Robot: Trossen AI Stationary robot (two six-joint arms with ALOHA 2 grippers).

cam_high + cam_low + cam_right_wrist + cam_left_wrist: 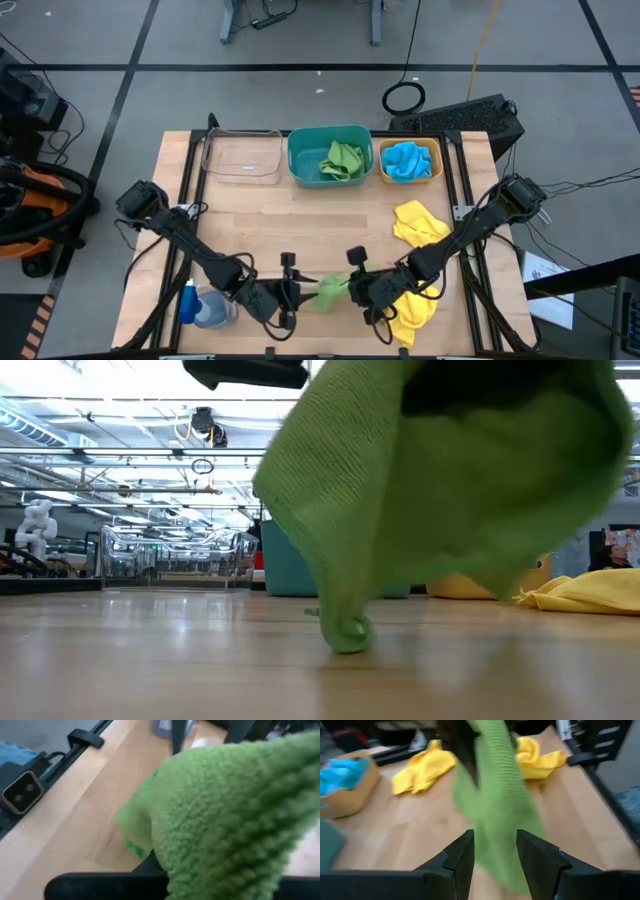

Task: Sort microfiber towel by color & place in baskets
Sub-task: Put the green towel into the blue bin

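A green towel (328, 292) hangs near the table's front edge, between my two grippers. My right gripper (352, 285) is shut on it from the right. My left gripper (494, 855) is open at the towel's left, one finger on either side of its lower part (500, 835); I cannot tell whether they touch it. At the far edge stand the clear basket (242, 160), the teal basket (300, 160) with a green towel (343, 160) in it, and the orange basket (432, 152) with a blue towel (405, 162) in it. My right gripper holds the green towel by its upper part (485, 750); the cloth drapes over the fingers and hides the exact place. The fingers come slanting down from the table's right side. The towel hangs slack below them, and its lower tip (346, 632) touches the table.
One yellow towel (418, 222) lies at the table's right, another (415, 308) under the right arm near the front edge. A pale blue bottle with a blue cap lies at the front left. Bare wood shows in the table's middle.
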